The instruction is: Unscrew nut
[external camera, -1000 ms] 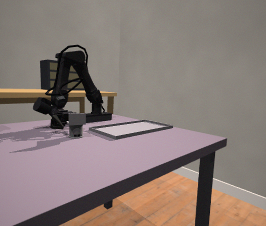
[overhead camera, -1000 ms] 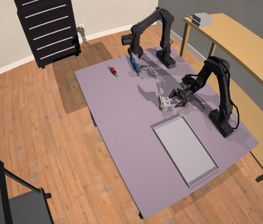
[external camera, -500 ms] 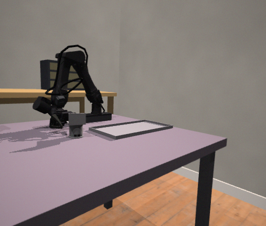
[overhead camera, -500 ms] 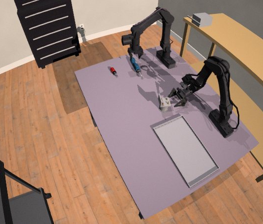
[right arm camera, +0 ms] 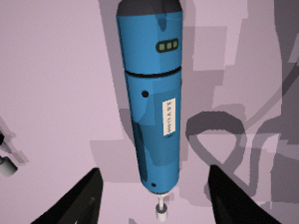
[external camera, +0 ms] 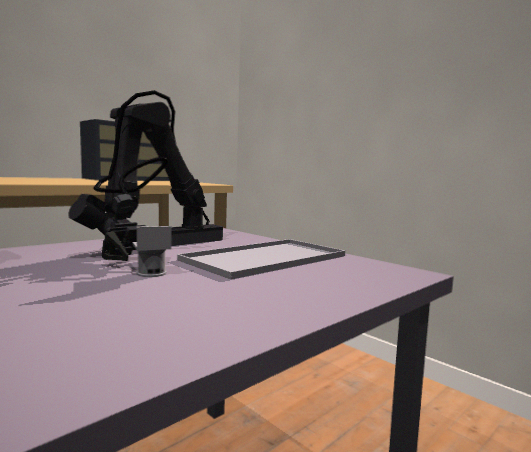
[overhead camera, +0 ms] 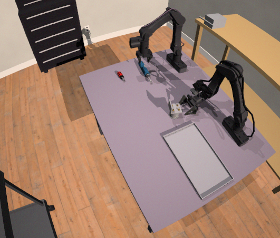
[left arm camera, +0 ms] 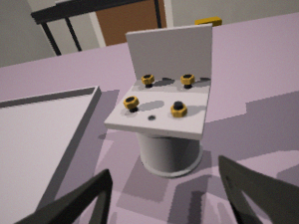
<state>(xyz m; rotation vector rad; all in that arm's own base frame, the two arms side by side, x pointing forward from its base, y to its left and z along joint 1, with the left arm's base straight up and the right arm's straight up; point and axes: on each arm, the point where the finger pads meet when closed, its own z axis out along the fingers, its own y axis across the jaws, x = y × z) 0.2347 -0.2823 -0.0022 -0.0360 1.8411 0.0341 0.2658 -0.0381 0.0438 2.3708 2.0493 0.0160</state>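
Four nuts (left arm camera: 178,110), bracket (left arm camera: 171,54), shallow tray (overhead camera: 197,160) (external camera: 264,257) (left arm camera: 35,143) empty

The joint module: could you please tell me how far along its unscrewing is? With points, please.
Joint module (overhead camera: 174,115) (external camera: 151,261) (left arm camera: 166,150): standing, bracket (overhead camera: 175,108) (external camera: 154,238) (left arm camera: 164,96) on top. In hand: nothing; left gripper (overhead camera: 188,107) (left arm camera: 165,190) and right gripper (overhead camera: 144,61) (right arm camera: 153,173) are open. Left: the near-right nut (left arm camera: 178,110), apparently screwed down; nut driver (overhead camera: 144,69) (right arm camera: 155,113) lies unused.

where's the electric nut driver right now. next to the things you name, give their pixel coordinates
In the top view the electric nut driver (overhead camera: 144,69) (right arm camera: 155,113) lies near the table's upper edge, below the right claw (overhead camera: 144,58) (right arm camera: 153,173), with the smaller red tool (overhead camera: 120,75) to its left in the picture.
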